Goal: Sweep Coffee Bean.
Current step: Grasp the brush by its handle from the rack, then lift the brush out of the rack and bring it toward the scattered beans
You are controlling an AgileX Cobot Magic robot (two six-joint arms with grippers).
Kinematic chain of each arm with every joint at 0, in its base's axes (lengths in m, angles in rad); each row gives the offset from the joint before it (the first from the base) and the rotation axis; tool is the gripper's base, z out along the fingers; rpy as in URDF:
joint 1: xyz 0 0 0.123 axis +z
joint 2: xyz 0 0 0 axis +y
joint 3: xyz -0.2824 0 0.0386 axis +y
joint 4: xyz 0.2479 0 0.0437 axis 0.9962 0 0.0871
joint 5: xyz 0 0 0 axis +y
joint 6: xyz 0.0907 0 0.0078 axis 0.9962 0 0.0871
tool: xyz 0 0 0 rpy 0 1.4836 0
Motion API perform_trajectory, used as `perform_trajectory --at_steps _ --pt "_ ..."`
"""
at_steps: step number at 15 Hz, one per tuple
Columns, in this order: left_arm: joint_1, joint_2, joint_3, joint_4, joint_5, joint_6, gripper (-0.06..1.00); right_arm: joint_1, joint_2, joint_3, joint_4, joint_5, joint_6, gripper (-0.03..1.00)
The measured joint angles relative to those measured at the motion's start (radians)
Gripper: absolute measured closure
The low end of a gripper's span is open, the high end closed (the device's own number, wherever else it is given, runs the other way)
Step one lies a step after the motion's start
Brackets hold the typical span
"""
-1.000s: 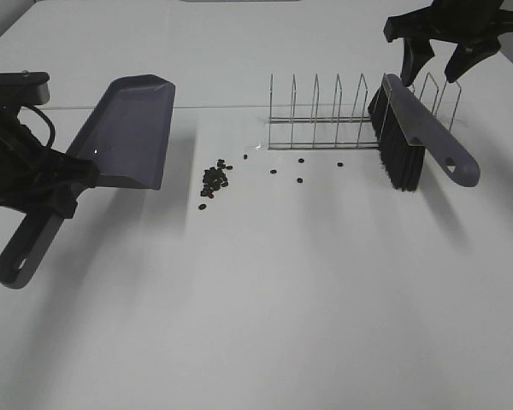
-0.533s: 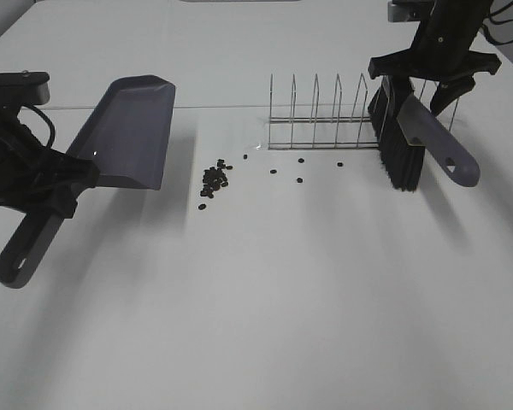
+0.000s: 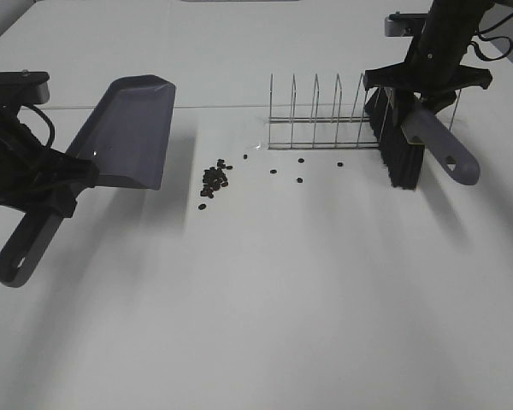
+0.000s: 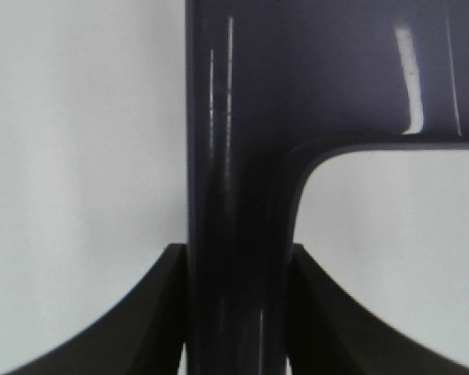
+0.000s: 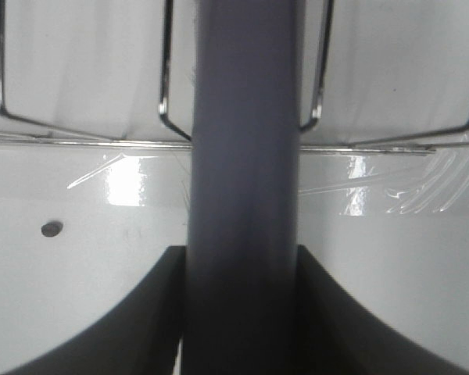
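The coffee beans (image 3: 214, 179) lie in a small dark cluster on the white table, with a few strays (image 3: 299, 179) toward the rack. One bean shows in the right wrist view (image 5: 51, 228). My left gripper (image 3: 56, 195) is shut on the handle of the grey dustpan (image 3: 128, 128), which is held left of the beans; the handle fills the left wrist view (image 4: 238, 195) between the fingers (image 4: 160, 312). My right gripper (image 3: 423, 90) is down over the grey handle of the brush (image 3: 402, 141), whose black bristles lean against the rack's right end. The handle (image 5: 242, 156) sits tight between the fingers (image 5: 160, 312).
A wire rack (image 3: 325, 120) stands behind the stray beans, its wires also in the right wrist view (image 5: 78, 133). The white table (image 3: 282, 299) stretches open toward the front.
My right gripper came down from above the brush and now sits around its handle. The left arm, dustpan and beans have not moved.
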Motion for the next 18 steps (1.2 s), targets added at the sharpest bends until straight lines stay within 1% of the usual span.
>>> perform_trajectory --at_steps 5,7,9,11,14,17,18 --pt "0.000 0.000 0.000 0.002 0.000 0.000 0.59 0.000 0.006 -0.125 0.008 0.121 0.000 0.61" --pt "0.000 0.000 0.000 0.002 0.000 0.000 0.59 0.000 -0.020 -0.185 -0.005 0.130 0.001 0.61" --pt "0.000 0.000 0.000 0.003 0.000 0.000 0.59 0.000 -0.077 -0.197 -0.013 0.131 0.001 0.61" --pt "0.000 0.000 0.000 0.005 0.000 0.000 0.59 0.000 -0.179 -0.190 -0.001 0.133 0.002 0.61" --pt "0.000 0.000 0.000 0.008 0.000 0.000 0.59 0.000 -0.284 -0.102 0.027 0.133 0.002 0.61" --pt "0.000 0.000 0.000 0.009 0.000 0.000 0.59 0.003 -0.403 0.113 0.027 0.134 0.001 0.61" --pt "0.000 0.000 0.000 0.009 0.000 0.000 0.59 0.020 -0.440 0.197 0.008 0.136 0.001 0.61"
